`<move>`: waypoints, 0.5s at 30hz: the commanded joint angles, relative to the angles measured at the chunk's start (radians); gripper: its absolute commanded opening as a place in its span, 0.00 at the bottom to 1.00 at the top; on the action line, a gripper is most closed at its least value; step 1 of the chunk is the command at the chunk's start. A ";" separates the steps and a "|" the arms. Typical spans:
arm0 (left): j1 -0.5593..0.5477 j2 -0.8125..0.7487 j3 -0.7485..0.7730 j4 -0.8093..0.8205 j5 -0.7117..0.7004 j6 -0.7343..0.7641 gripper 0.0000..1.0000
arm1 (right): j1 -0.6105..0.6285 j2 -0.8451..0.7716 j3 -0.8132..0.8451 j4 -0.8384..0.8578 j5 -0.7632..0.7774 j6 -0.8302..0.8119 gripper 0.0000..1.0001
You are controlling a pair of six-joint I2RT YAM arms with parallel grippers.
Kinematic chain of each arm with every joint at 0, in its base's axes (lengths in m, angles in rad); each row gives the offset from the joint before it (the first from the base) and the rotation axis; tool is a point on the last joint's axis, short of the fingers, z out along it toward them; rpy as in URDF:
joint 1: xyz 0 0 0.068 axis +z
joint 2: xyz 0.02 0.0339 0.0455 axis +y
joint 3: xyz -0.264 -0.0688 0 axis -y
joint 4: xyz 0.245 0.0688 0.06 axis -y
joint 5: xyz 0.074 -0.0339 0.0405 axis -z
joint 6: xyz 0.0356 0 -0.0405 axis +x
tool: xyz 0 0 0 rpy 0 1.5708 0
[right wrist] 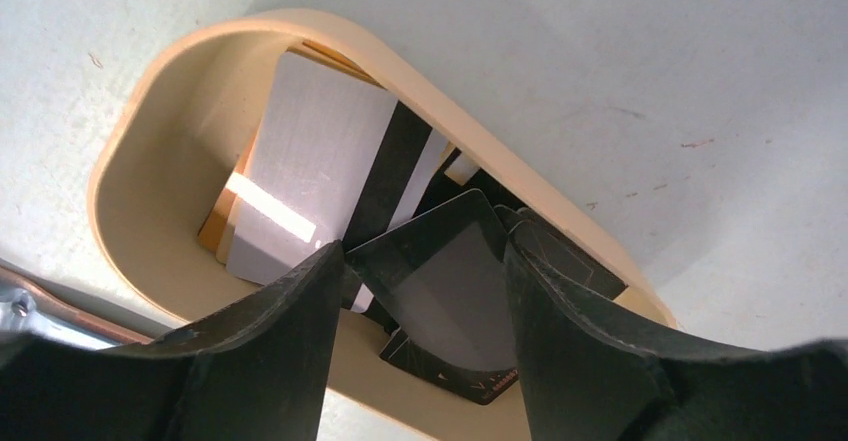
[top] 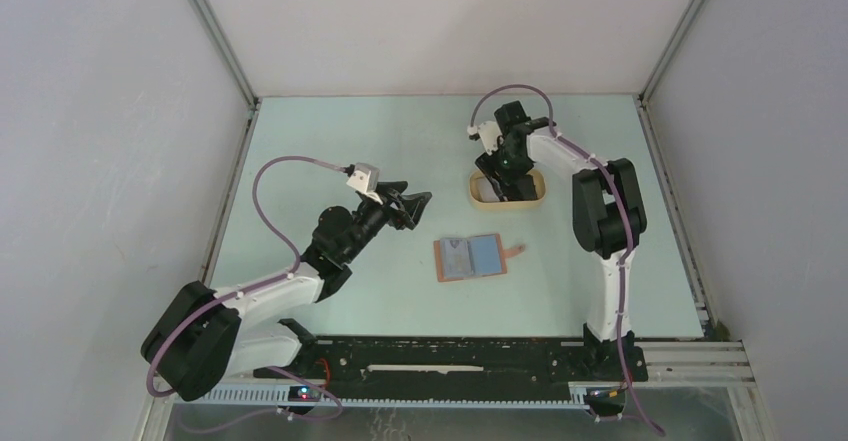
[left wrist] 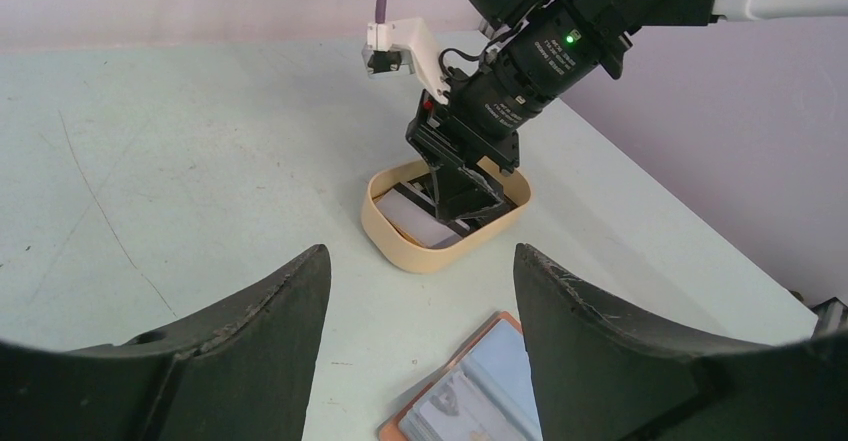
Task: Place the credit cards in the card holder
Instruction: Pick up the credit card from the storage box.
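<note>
Cards (right wrist: 310,151), thin flat rectangles, piled in smooth tan oval tray (right wrist: 112,171)

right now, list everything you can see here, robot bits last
table: one, pale green, under everything
tray: one, tan, oval, far side, right of centre
cards: at least three, one silver-grey with black stripe, one orange, one black, in the tray
wallet: one, brown outside, pale blue inside, lying open mid table
left tool: one, black, open, empty, left of the wallet
right tool: one, black, down in the tray, fingers either side of the black card; grip unclear
</note>
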 commanded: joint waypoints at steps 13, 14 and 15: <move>-0.004 0.004 -0.014 0.043 0.005 0.020 0.73 | -0.065 -0.119 -0.090 0.079 0.146 -0.049 0.59; -0.004 0.004 -0.015 0.045 0.004 0.019 0.72 | -0.071 -0.125 -0.095 0.080 0.141 -0.048 0.59; -0.004 0.004 -0.015 0.046 0.005 0.020 0.72 | -0.075 -0.130 -0.097 0.081 0.131 -0.047 0.59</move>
